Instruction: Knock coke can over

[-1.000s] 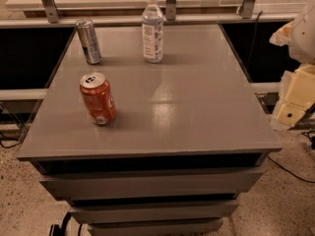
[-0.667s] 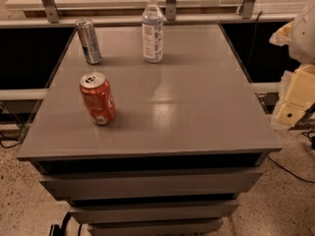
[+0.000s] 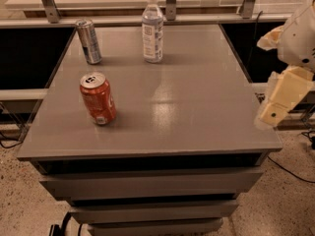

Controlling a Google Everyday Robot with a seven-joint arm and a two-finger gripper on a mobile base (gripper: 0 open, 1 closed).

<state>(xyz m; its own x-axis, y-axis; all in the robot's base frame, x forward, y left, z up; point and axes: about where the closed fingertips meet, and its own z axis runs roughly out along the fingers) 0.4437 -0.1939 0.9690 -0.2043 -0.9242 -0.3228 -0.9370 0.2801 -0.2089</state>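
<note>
The coke can (image 3: 98,98), red-orange with a silver top and pull tab, stands upright on the left part of the grey tabletop (image 3: 197,107). My gripper (image 3: 272,111) hangs off the table's right edge, well above tabletop height, far to the right of the can and not touching anything. The white arm (image 3: 300,36) rises above it at the right border of the view.
A slim silver-blue can (image 3: 89,41) stands at the back left corner. A clear plastic water bottle (image 3: 152,29) stands at the back centre. A metal rail with posts (image 3: 170,4) runs behind the table. Drawer fronts (image 3: 147,183) lie below the top.
</note>
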